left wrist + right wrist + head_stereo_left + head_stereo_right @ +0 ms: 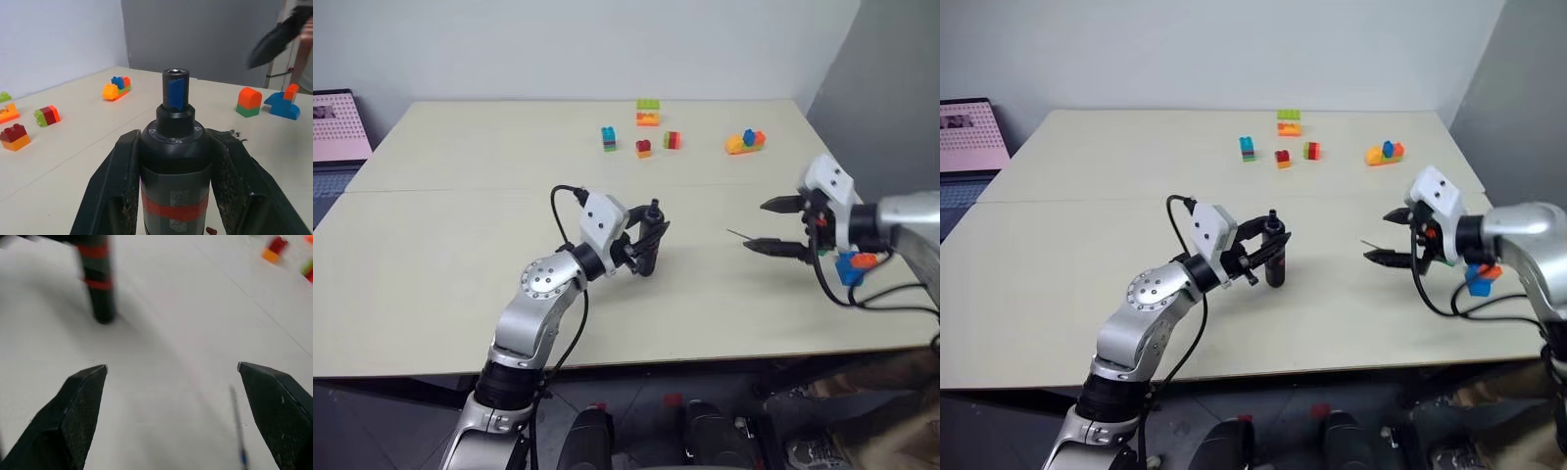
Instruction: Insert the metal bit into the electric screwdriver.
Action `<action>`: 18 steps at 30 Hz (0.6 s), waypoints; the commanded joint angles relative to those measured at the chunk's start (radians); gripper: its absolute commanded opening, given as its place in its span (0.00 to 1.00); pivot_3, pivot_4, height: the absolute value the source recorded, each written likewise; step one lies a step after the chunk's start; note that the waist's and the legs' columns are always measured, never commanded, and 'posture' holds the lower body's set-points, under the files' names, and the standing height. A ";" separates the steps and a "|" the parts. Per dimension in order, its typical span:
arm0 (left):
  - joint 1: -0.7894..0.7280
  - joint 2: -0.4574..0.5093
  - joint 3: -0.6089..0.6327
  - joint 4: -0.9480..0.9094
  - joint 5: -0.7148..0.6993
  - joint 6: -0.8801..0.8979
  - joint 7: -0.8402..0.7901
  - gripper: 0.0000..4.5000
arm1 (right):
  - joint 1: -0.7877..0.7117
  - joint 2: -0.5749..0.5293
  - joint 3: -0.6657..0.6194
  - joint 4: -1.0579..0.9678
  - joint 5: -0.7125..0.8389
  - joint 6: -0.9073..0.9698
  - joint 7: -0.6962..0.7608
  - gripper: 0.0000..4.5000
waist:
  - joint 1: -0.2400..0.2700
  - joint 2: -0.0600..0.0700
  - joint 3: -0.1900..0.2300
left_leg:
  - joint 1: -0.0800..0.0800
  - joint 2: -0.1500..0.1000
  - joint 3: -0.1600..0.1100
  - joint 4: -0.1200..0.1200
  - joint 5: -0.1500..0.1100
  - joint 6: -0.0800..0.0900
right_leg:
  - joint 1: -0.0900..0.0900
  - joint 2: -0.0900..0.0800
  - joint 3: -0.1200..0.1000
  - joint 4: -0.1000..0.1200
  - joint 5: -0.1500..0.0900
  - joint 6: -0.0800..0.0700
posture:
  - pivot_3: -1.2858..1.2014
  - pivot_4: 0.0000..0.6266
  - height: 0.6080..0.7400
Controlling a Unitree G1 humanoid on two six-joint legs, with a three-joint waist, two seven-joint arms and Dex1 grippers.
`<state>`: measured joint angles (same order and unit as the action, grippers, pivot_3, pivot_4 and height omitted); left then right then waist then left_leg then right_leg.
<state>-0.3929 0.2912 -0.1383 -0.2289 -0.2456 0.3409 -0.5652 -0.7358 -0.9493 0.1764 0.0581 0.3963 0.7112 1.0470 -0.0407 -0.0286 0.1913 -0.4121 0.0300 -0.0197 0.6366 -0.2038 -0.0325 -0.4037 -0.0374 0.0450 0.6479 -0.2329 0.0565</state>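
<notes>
On table: left pincer (651, 238) clamps electric screwdriver (173, 166) | right pincer (781, 227) apart | metal bit (237, 426) blurred

A: The desk (460, 245) looks like a smooth, matt, cream laminate. And the electric screwdriver (174, 161)?

B: Smooth black plastic or coated metal with a slight sheen, 2 red tape-like bands round the body and a blue patch on the neck.

A: The left tool (176, 147) clamping it?

B: Matt black fingers (117, 186), grainy and scuffed on the inner faces.

A: The metal bit (740, 236)?

B: Thin dark metal. The toy bricks (648, 113) are glossy moulded plastic.
</notes>
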 commanded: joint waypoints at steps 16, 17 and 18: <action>0.077 0.035 0.025 -0.027 0.046 0.006 0.087 0.36 | -0.494 0.369 0.191 1.224 -0.489 -0.384 0.067 0.88 | -0.018 0.003 -0.002 | -0.001 0.000 0.000 -0.002 0.000 0.000 | -0.001 0.002 0.001 0.001 0.003 0.004 | 0.52 0.24 1.00; 0.078 0.036 0.026 -0.028 0.046 0.007 0.089 0.36 | -0.497 0.374 0.186 1.233 -0.494 -0.385 0.074 0.81 | -0.019 0.003 -0.002 | -0.001 0.000 -0.001 -0.002 0.000 0.000 | -0.001 0.002 0.001 0.001 0.003 0.004 | 0.52 0.24 1.00; 0.079 0.037 0.027 -0.029 0.046 0.007 0.091 0.36 | -0.500 0.378 0.180 1.239 -0.499 -0.385 0.081 0.78 | -0.019 0.003 -0.002 | 0.000 0.000 -0.001 -0.002 0.000 0.000 | -0.001 0.002 0.001 0.001 0.003 0.004 | 0.52 0.24 1.00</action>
<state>-0.3359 0.3033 -0.1341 -0.2815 -0.2415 0.3226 -0.4992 -1.2036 -0.5731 0.3833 1.2767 -0.0925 0.3369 1.1123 -0.0601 -0.0255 0.1893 -0.4121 0.0302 -0.0204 0.6347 -0.2037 -0.0324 -0.4047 -0.0354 0.0460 0.6495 -0.2303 0.0610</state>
